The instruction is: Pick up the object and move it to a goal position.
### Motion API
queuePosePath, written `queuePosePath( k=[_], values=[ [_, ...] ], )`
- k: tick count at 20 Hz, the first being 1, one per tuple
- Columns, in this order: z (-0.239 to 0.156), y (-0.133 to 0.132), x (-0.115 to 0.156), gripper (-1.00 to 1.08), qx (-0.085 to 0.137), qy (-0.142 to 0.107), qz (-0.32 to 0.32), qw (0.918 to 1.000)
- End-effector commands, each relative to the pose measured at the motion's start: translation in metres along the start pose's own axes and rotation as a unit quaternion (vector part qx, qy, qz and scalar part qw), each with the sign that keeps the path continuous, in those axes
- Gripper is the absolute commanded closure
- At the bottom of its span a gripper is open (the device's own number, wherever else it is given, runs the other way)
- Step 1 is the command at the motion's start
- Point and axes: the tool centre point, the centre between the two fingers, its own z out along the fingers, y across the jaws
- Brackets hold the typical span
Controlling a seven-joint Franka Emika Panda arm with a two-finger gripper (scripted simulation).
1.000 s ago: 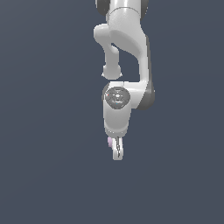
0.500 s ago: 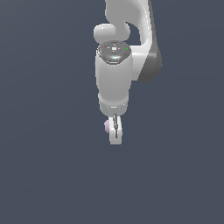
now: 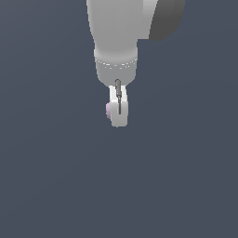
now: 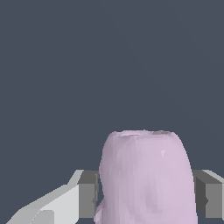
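So the hand (image 3: 119,116) is clamped on the object (image 4: 146,177) rn, no question. In the wrist view the pink-lilac lump sits right between the two grey finger pads (image 4: 87,194), one pressed on each side of it, no gap I can see. It fills the space between them, and a good bit of it sticks out past the pads, so it's held by its lower/middle part, not swallowed whole.

From the exterior view you barely see the thing (image 3: 108,110), just a small pale pink bulge poking out on the exterior view's left of the fingers. That's bc the cam looks at the hand edge-on, so the near finger hides most of it. Fingers point straight down, wrist stacked right above them, which imo makes sense for carrying: weight hangs under the arm (image 3: 116,42) and the squeeze is sideways, so the lump isn't being levered out.

Outward from there: nothing but flat dark grey-blue everywhere. Can't make out a bench edge or any shadow, so I can't tell how high the hand is off the bench. No goal marker visible in either view, so idk how close it is to where it needs to go.

My guess: pick part done, carry part in progress. Risk is the lumpy rounded shape, pads only touch on curved bits, so a quick swing might twist it.
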Motion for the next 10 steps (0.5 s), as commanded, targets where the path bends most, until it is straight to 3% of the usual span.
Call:
queuePosePath(
  k=[1, 10],
  values=[
    [-0.028, 0.004, 0.002, 1.08, 0.000, 0.000, 0.000, 1.0000],
    [-0.106, 0.011, 0.007, 1.08, 0.000, 0.001, -0.001, 1.0000]
  ],
)
